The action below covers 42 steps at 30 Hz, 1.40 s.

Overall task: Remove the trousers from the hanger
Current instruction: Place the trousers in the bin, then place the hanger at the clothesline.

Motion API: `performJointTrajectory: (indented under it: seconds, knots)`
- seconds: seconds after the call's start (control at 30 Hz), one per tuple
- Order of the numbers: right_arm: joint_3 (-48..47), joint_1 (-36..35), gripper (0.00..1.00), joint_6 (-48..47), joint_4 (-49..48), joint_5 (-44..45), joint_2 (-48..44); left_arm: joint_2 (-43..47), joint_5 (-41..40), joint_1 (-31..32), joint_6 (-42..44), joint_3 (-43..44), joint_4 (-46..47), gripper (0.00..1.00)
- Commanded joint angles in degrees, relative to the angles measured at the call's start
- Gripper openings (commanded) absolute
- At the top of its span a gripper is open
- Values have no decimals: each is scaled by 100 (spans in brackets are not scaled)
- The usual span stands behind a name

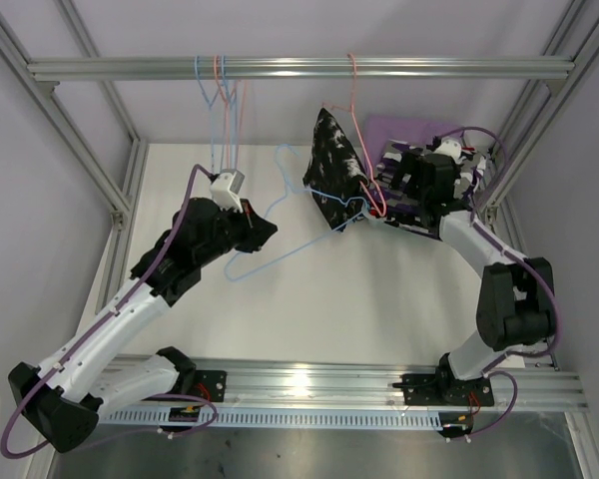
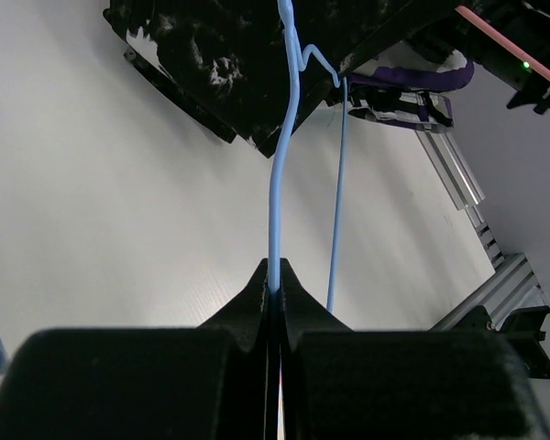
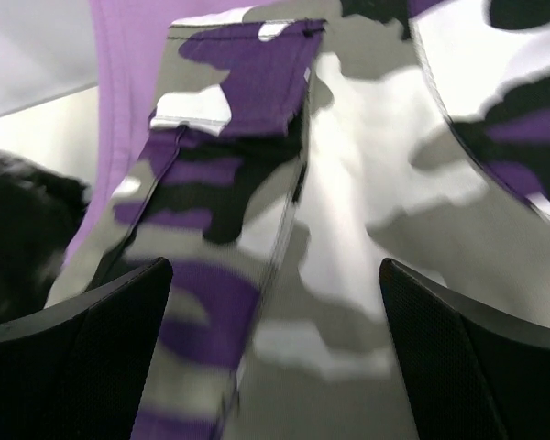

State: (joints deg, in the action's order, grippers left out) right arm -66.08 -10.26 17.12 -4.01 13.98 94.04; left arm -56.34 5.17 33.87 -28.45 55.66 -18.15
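Step in hand: freeing the soft black trousers with white blotches (image 1: 331, 165), which hang bunched above the white surface (image 1: 329, 309) and look to be still on a hanger.
Carrier: a light-blue wire hanger (image 1: 280, 235) runs into the black trousers' lower edge. A thin pink wire hanger (image 1: 357, 110) drops from the aluminium rail (image 1: 299, 68) right beside them. Which wire bears the cloth cannot be told.
Left fingers (image 2: 243, 312): closed tight on the light-blue wire, well to the left of the black trousers.
Left arm pose: stretched forward and to the right from its base, with the wrist level and pointing at the black trousers.
Right fingers (image 3: 92, 321): spread wide and holding nothing. They hover low over the folded purple-white-black print trousers (image 3: 284, 229), just right of the black trousers.
Right arm pose: elbow bent high, forearm reaching back and to the left, wrist tipped downward.
Already off, by the look of it: the print trousers and a lilac cloth (image 1: 419, 130), both lying behind and to the right of the black trousers.
Next move calls for: probably the right fingers shifting left to pinch the black cloth, while the left fingers hold the wire steady so the cloth slides off.
Risk: the two wires cross near the black trousers and may snag.
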Motion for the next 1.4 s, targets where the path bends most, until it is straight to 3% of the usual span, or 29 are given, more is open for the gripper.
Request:
performJointTrajectory:
  seconds: [0.0,0.1,0.37,0.57,0.67,0.93,1.13,1.37]
  knots:
    - [498,-2,99,335,243,-71,-605,167,-112,67,234,296,189,0]
    - [990,-2,99,414,-73,-71,-799,132,-322,216,365,384,58,1]
    - [1124,7,99,423,-65,-132,-500,35,-982,515,454,630,-363,0]
    - [1186,24,99,397,181,43,-1053,114,-1439,717,831,1209,-900,0]
    - [1186,24,100,362,313,-35,-1378,193,-1335,762,1060,1562,-1339,0]
    - [1414,24,99,379,568,-378,-1907,869,-1265,753,1227,1500,-1761,0]
    - [1835,24,99,502,463,-492,-2091,984,-1896,753,1491,1975,-2306,0]
    - [2064,33,99,529,243,-738,-2179,747,-2089,753,1710,2880,-2755,0]
